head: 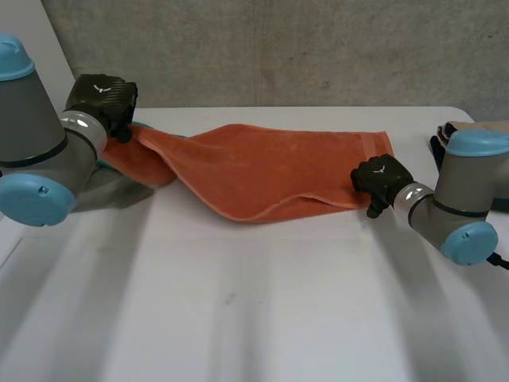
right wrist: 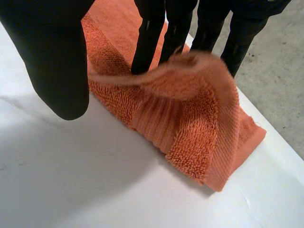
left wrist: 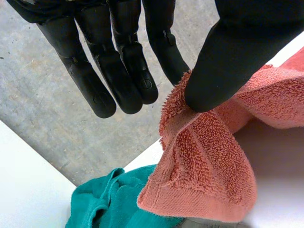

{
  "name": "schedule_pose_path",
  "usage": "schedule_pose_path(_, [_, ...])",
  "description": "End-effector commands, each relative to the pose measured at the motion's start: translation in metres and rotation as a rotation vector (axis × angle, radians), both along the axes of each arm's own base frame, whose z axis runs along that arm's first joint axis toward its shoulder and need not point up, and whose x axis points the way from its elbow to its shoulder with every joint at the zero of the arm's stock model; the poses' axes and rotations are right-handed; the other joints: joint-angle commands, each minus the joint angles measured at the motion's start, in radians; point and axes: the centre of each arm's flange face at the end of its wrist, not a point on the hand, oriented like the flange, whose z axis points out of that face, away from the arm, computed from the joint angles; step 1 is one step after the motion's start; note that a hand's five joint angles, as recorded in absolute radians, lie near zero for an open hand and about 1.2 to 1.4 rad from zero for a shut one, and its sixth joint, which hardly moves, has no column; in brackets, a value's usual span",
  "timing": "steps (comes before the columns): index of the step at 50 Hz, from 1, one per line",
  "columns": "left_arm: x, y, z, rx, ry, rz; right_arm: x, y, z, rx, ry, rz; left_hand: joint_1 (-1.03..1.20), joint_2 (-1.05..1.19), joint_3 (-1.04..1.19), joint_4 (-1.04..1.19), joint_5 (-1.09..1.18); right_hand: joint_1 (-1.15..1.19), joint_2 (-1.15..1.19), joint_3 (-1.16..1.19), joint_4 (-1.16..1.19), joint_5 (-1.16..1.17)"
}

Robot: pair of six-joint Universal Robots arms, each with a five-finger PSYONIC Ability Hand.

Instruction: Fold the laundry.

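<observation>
Currently pinching orange towel's (head: 270,171) end in left hand (left wrist: 237,47), right hand (right wrist: 47,47) loose-fingered beneath the other, stretching it flat for folding.

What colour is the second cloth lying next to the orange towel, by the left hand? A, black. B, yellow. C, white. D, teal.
D: a teal cloth lies crumpled right beside the corner of the orange towel that the left hand pinches.
</observation>
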Motion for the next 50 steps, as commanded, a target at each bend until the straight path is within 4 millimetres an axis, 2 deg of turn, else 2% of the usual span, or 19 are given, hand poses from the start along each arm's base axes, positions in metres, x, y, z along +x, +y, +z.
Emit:
schedule_pose_path(1, [0.003, -0.009, -0.004, 0.003, -0.003, 0.013, 0.003, -0.006, -0.006, -0.025, 0.031, 0.017, 0.230, 0.199, 0.205, 0.197, 0.238, 0.025, 0.024, 0.036, 0.036, 0.060])
schedule_pose_path(5, [0.004, -0.011, -0.006, 0.004, -0.004, 0.019, 0.005, -0.009, -0.006, -0.046, 0.039, 0.025, 0.230, 0.199, 0.205, 0.197, 0.238, 0.046, 0.044, 0.056, 0.057, 0.080])
schedule_pose_path(9, [0.004, -0.012, -0.009, 0.010, -0.007, 0.019, 0.007, -0.013, -0.004, -0.075, 0.040, 0.022, 0.230, 0.199, 0.205, 0.197, 0.238, 0.183, 0.182, 0.194, 0.194, 0.218])
schedule_pose_path(10, [0.005, -0.012, -0.009, 0.011, -0.008, 0.020, 0.007, -0.015, -0.004, -0.090, 0.039, 0.019, 0.230, 0.199, 0.205, 0.197, 0.238, 0.352, 0.351, 0.363, 0.363, 0.387])
schedule_pose_path(13, [0.005, -0.011, -0.011, 0.018, -0.012, 0.023, 0.008, -0.017, 0.002, -0.110, 0.036, 0.009, 0.230, 0.199, 0.205, 0.197, 0.238, 0.667, 0.665, 0.677, 0.678, 0.701])
schedule_pose_path(16, [0.007, -0.010, -0.013, 0.030, -0.019, 0.030, 0.007, -0.016, 0.007, -0.116, 0.035, 0.000, 0.230, 0.199, 0.205, 0.197, 0.238, 0.695, 0.694, 0.706, 0.706, 0.729])
schedule_pose_path(22, [0.012, 0.004, -0.021, 0.096, -0.091, 0.033, -0.007, -0.008, 0.035, -0.099, 0.037, -0.047, 0.230, 0.199, 0.205, 0.197, 0.238, 0.695, 0.694, 0.706, 0.706, 0.729])
schedule_pose_path(27, [0.023, 0.032, -0.034, 0.211, -0.261, 0.008, -0.031, 0.017, 0.056, 0.014, 0.082, -0.069, 0.230, 0.199, 0.205, 0.197, 0.238, 0.695, 0.694, 0.706, 0.706, 0.729])
schedule_pose_path(29, [0.030, 0.053, -0.045, 0.296, -0.388, -0.023, -0.046, 0.032, 0.072, 0.055, 0.103, -0.092, 0.230, 0.199, 0.205, 0.197, 0.238, 0.695, 0.694, 0.706, 0.706, 0.729])
schedule_pose_path(31, [0.036, 0.069, -0.053, 0.367, -0.474, -0.053, -0.057, 0.042, 0.078, 0.092, 0.131, -0.099, 0.230, 0.199, 0.205, 0.197, 0.238, 0.695, 0.694, 0.706, 0.706, 0.729])
schedule_pose_path(32, [0.042, 0.085, -0.061, 0.433, -0.554, -0.090, -0.067, 0.055, 0.080, 0.143, 0.176, -0.095, 0.230, 0.199, 0.205, 0.197, 0.238, 0.695, 0.694, 0.706, 0.706, 0.729])
schedule_pose_path(35, [0.048, 0.106, -0.069, 0.502, -0.641, -0.151, -0.081, 0.077, 0.076, 0.243, 0.282, -0.061, 0.230, 0.199, 0.205, 0.197, 0.238, 0.695, 0.694, 0.706, 0.706, 0.729])
schedule_pose_path(36, [0.049, 0.115, -0.074, 0.518, -0.675, -0.189, -0.089, 0.090, 0.073, 0.300, 0.363, -0.020, 0.230, 0.199, 0.205, 0.197, 0.238, 0.695, 0.694, 0.706, 0.706, 0.729])
schedule_pose_path(38, [0.048, 0.120, -0.077, 0.517, -0.691, -0.223, -0.094, 0.101, 0.072, 0.339, 0.432, 0.034, 0.230, 0.199, 0.205, 0.197, 0.238, 0.695, 0.694, 0.706, 0.706, 0.729])
schedule_pose_path(40, [0.045, 0.122, -0.079, 0.508, -0.694, -0.251, -0.096, 0.101, 0.071, 0.314, 0.485, 0.071, 0.230, 0.199, 0.205, 0.197, 0.238, 0.695, 0.694, 0.706, 0.706, 0.729])
schedule_pose_path(43, [0.042, 0.118, -0.079, 0.490, -0.692, -0.252, -0.093, 0.095, 0.071, 0.286, 0.451, 0.042, 0.230, 0.199, 0.205, 0.197, 0.238, 0.695, 0.694, 0.706, 0.706, 0.729])
schedule_pose_path(50, [0.033, 0.087, -0.076, 0.432, -0.689, -0.197, -0.084, 0.055, 0.071, 0.168, 0.270, -0.100, 0.230, 0.199, 0.205, 0.197, 0.238, 0.695, 0.694, 0.706, 0.706, 0.729])
